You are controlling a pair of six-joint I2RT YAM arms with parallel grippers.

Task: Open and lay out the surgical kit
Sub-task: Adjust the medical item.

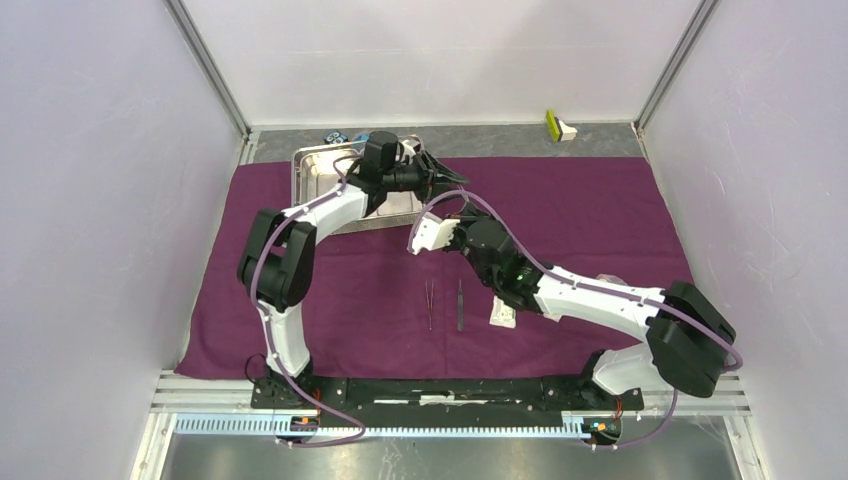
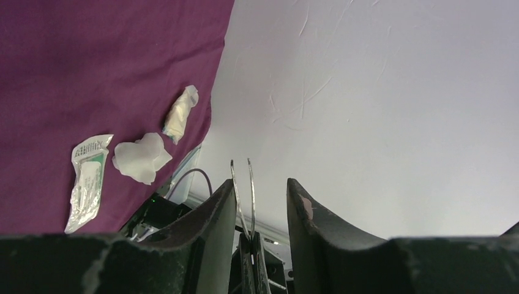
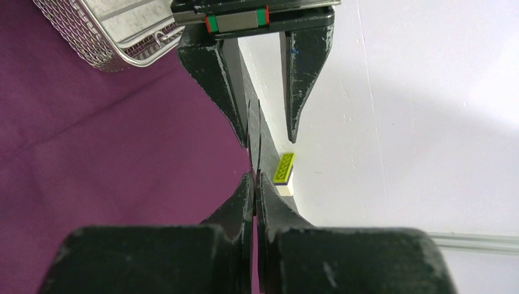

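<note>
Both arms meet in the air above the purple cloth (image 1: 600, 220). My right gripper (image 3: 254, 177) is shut on thin metal tweezers (image 3: 254, 131) that point up between the fingers of my left gripper (image 3: 268, 142). In the left wrist view the two tweezer prongs (image 2: 251, 190) stand inside my left gripper (image 2: 260, 180); its jaws are apart, one prong lying against the left finger (image 2: 214, 214). The steel tray (image 1: 310, 165) with mesh walls (image 3: 104, 37) sits at the back left. A white packet (image 2: 89, 180) and two gauze wads (image 2: 142, 158) lie on the cloth.
Two slim metal instruments (image 1: 429, 303) (image 1: 460, 305) lie side by side on the cloth's near middle, with the packet (image 1: 503, 315) beside them. A green block (image 1: 555, 125) rests on the bare strip at the back right. Small blue and black objects (image 1: 345, 137) sit behind the tray.
</note>
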